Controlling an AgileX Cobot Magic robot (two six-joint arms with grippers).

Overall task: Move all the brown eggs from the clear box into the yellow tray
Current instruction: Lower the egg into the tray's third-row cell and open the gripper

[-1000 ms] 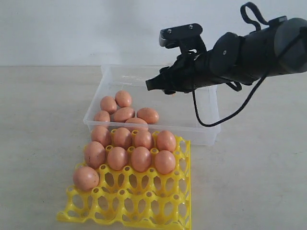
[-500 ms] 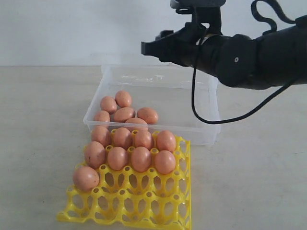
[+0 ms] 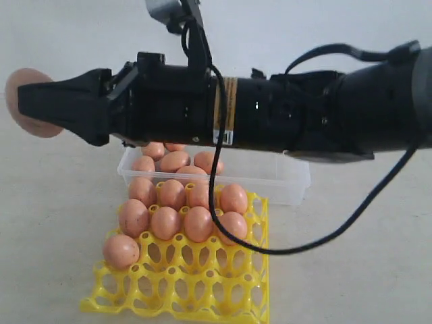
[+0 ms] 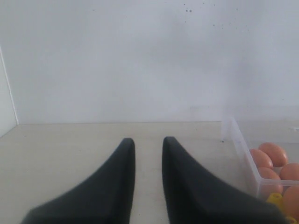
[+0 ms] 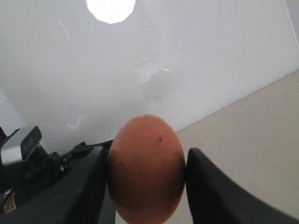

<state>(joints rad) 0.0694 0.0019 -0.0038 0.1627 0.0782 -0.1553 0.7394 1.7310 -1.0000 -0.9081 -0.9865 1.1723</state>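
Observation:
My right gripper (image 3: 30, 106) reaches far to the left, high above the table, shut on one brown egg (image 3: 23, 79). The right wrist view shows that egg (image 5: 145, 165) pinched between both fingers of the right gripper (image 5: 147, 150). The yellow tray (image 3: 202, 290) holds several brown eggs (image 3: 198, 223) in its back rows, and one sits at the left of the third row. More eggs (image 3: 174, 160) lie in the clear box (image 3: 270, 179) behind it, partly hidden by the arm. My left gripper (image 4: 145, 142) hangs open and empty over bare table beside the box (image 4: 240, 149).
The right arm's black body (image 3: 270, 115) spans the exterior view and hides most of the box. The tray's front rows (image 3: 182, 297) are unfilled cups. A pale wall (image 4: 140, 60) rises behind the table.
The right arm has swung up from above the clear box and out to the left, much nearer the camera. The egg in its gripper now shows.

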